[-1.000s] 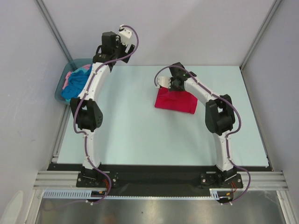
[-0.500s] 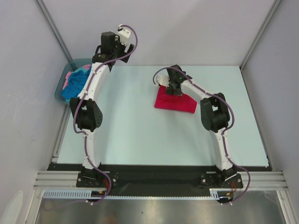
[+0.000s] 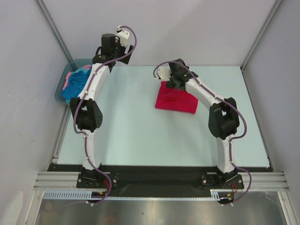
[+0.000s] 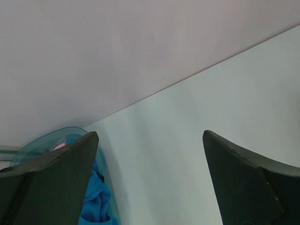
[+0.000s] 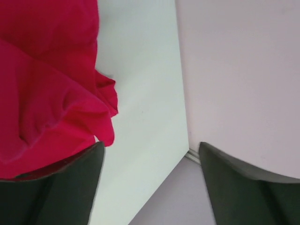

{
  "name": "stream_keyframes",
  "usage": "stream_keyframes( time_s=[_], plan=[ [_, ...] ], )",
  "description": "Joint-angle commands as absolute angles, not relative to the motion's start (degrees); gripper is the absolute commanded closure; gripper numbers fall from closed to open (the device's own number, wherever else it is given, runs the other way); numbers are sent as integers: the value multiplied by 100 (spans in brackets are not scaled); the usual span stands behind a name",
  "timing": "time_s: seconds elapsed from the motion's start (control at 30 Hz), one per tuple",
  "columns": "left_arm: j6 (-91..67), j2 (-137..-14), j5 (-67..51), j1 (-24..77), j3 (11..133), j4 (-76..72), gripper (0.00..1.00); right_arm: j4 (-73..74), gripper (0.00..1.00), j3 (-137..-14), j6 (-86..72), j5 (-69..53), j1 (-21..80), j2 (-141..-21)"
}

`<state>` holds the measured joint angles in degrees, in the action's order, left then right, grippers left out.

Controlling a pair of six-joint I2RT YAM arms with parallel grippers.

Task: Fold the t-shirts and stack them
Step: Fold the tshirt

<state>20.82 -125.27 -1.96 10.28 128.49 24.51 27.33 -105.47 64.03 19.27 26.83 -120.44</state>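
A crimson-red t-shirt (image 3: pixel 176 101) lies folded on the pale table, right of centre. My right gripper (image 3: pixel 168 80) hovers over its far left corner, open, with nothing between the fingers. In the right wrist view (image 5: pixel 150 183) the red t-shirt (image 5: pixel 42 93) fills the upper left, its rumpled edge ending just above my left finger (image 5: pixel 61 187). A turquoise-blue t-shirt (image 3: pixel 75 86) and a pale pink t-shirt (image 3: pixel 71 76) lie bunched in the tub. My left gripper (image 3: pixel 124 49) is raised near the back left, open and empty (image 4: pixel 150 178), with the blue t-shirt (image 4: pixel 96 201) beside it.
The grey-teal plastic tub (image 3: pixel 62 89) sits off the table's far left corner; its rim (image 4: pixel 51 138) shows in the left wrist view. Walls enclose the table at the back and on both sides. The table's back edge (image 5: pixel 180 93) runs close to my right gripper.
My right gripper has opened, let go of the red t-shirt and drawn back toward its far left corner. The left arm has barely moved.
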Motion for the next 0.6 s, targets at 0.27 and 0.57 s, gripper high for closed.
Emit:
stream_keyframes(
  time_s=[0.27, 0.57],
  plan=[
    [2144, -12261, -255, 967, 12858, 2276, 0, 5202, 100, -10503, 5897, 168, 2584, -11619],
    [2136, -12199, -211, 958, 12814, 2285, 0, 5678, 100, -10477, 5845, -325, 2619, -11830]
  ],
)
